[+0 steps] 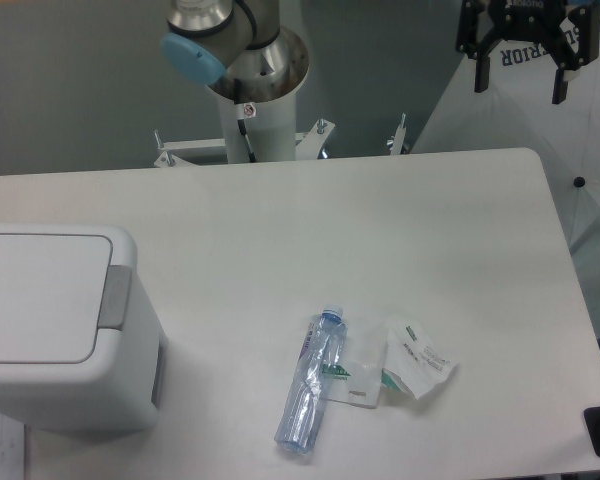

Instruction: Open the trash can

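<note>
Trash can at lower left with lid closed, task unstarted; end effector at upper right, fingers spread, grasping nothing.

The trash can looks like smooth white plastic with a soft sheen, and its push tab is matt grey. The table has a smooth, matt white top. The bottle is clear, crinkled plastic with a blue cap. The wrappers beside it look like thin, glossy, creased film. The gripper is matt black.
</note>
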